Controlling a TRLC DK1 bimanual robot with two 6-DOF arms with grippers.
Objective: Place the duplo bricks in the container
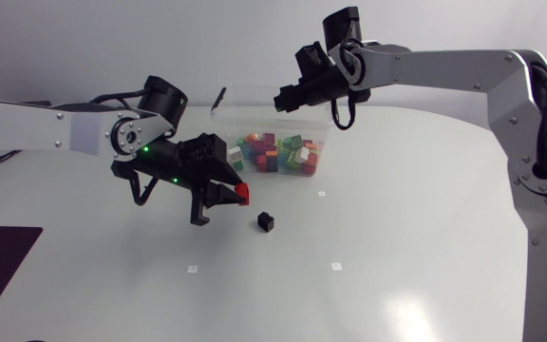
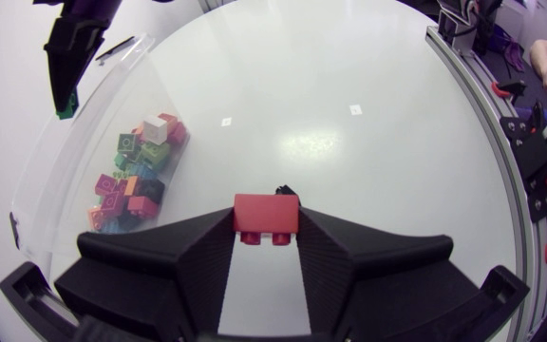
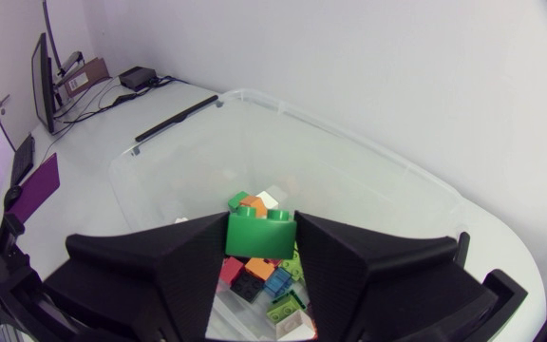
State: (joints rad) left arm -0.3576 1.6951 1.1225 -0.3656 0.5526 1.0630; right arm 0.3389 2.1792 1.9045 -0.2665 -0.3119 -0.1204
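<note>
Two duplo bricks held aloft, one clamped in each gripper.
Head view: left gripper (image 1: pixel 238 196) at centre-left of the frame, clamped on a red duplo brick (image 1: pixel 245 195) above the white counter (image 1: pixel 397 247); small black brick (image 1: pixel 267 221) lying on the counter just lower right of it; right gripper (image 1: pixel 282 98) at upper centre, over the far rim of the clear container (image 1: pixel 254 114) holding coloured bricks (image 1: pixel 278 154). Left wrist view: red duplo brick pinched at the fingertips from both sides, black brick peeking out just behind it, container off to one side. Right wrist view: fingers closed on a green duplo brick (image 3: pixel 260 235), over the open container and the coloured bricks in it.
</note>
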